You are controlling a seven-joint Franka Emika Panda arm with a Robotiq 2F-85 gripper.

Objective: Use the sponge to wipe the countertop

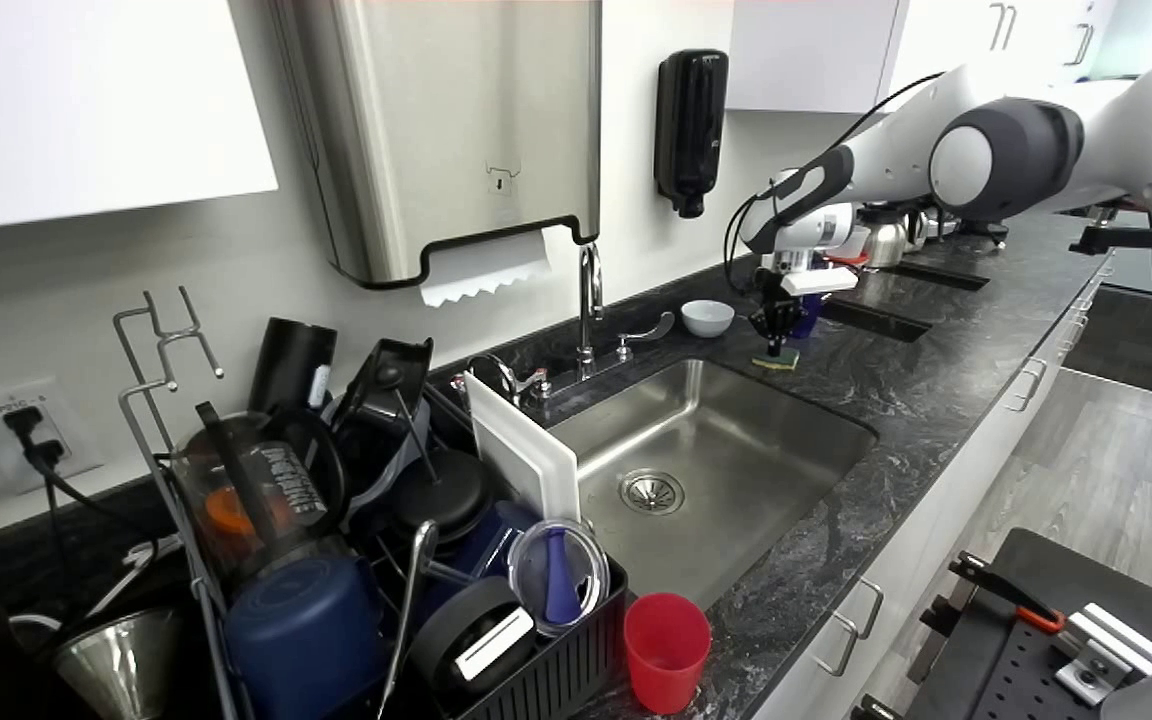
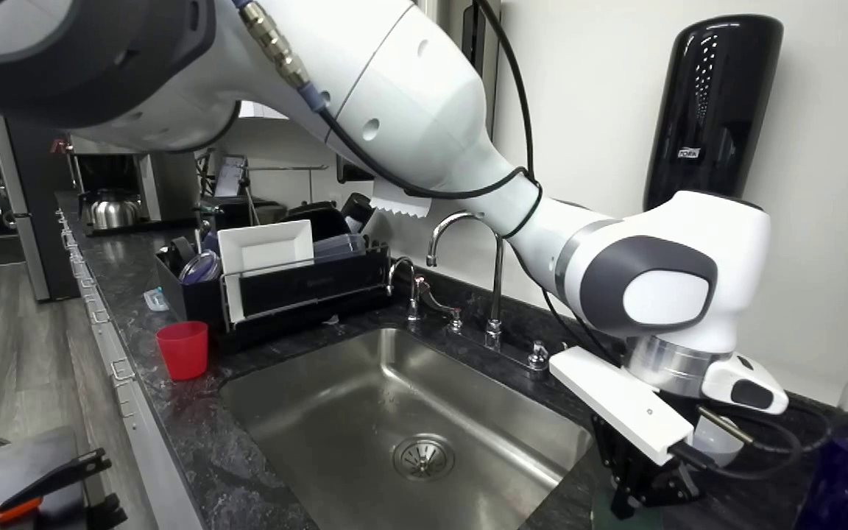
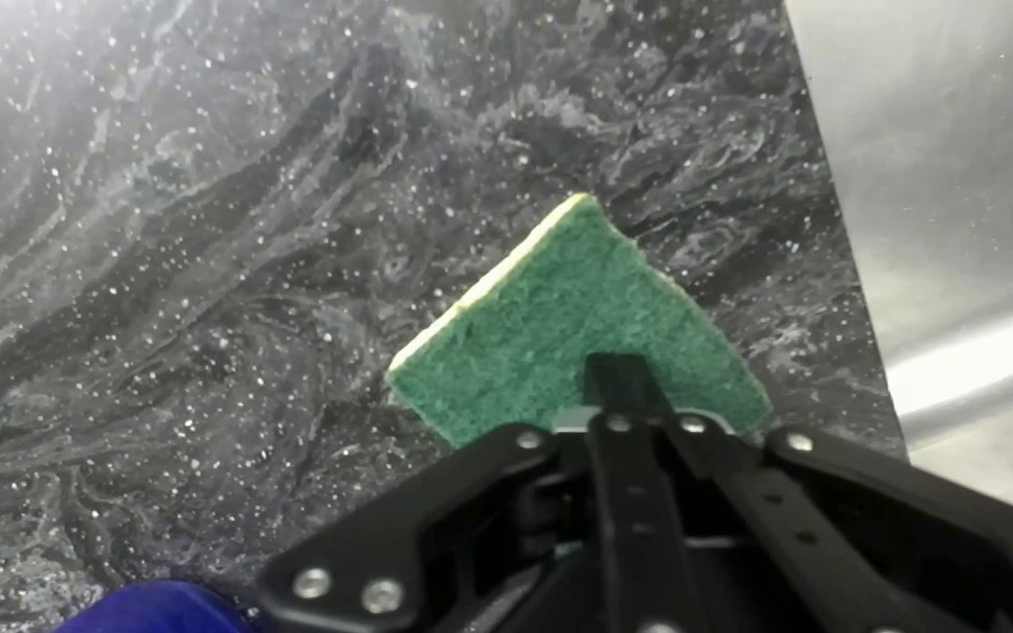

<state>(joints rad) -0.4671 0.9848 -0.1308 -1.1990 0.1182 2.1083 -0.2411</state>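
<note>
Sponge (image 3: 550, 325): flat on the countertop (image 3: 207, 220) in the middle of the wrist view, green side up, pale layer showing along its upper left edge; in an exterior view it lies right of centre, just beside the upper right rim of the steel basin (image 1: 736, 450).
Gripper (image 3: 619, 367): fingers drawn together, nothing seen pinched between them; their tip stands over the green face, below the sponge's middle in the wrist view.
Fingertip contact: probably pressing down, though from this angle it is hard to say how firmly.
Wiping: seems the step in hand, with the sponge pinned rather than gripped. Only pressure and friction would carry it, so steady downward force and slow, straight strokes should serve best; a light touch may skate off, an off-centre push may twist it.
Basin edge: runs down the right of the wrist view, near the sponge's right corner; strokes that way should stop short, or the sponge could slip over the lip.
Blue object (image 3: 155, 611): lower left corner of the wrist view, near the gripper's linkage; could be knocked.
White bowl (image 1: 707, 318): left of the gripper and near it in an exterior view; allow for the wrist's bulk.
Open room: speckled stone fills the upper left of the wrist view; the longest strokes should fit there.
</note>
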